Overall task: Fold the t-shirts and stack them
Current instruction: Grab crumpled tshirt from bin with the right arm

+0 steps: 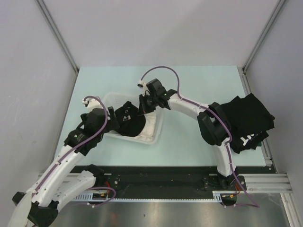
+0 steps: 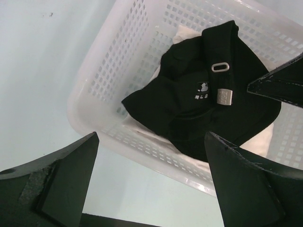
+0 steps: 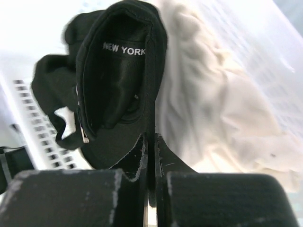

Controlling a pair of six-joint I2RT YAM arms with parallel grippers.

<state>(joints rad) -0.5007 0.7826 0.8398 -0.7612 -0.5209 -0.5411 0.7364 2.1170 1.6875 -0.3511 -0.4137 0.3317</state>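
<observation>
The right gripper pinches the edge of a limp black cloth garment, with a crumpled cream-white t-shirt just beside its jaws. The left gripper gapes wide, a white plastic mesh basket ahead of it.

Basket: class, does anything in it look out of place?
Yes. The black item lying on the cream cloth in the white basket looks like a cap, not a shirt: it has a strap with a metal buckle. The right gripper pinches it.

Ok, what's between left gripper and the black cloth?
The basket's mesh wall, then a strip of cream cloth inside it; the open left gripper is outside. Shows in the left wrist view.
</observation>
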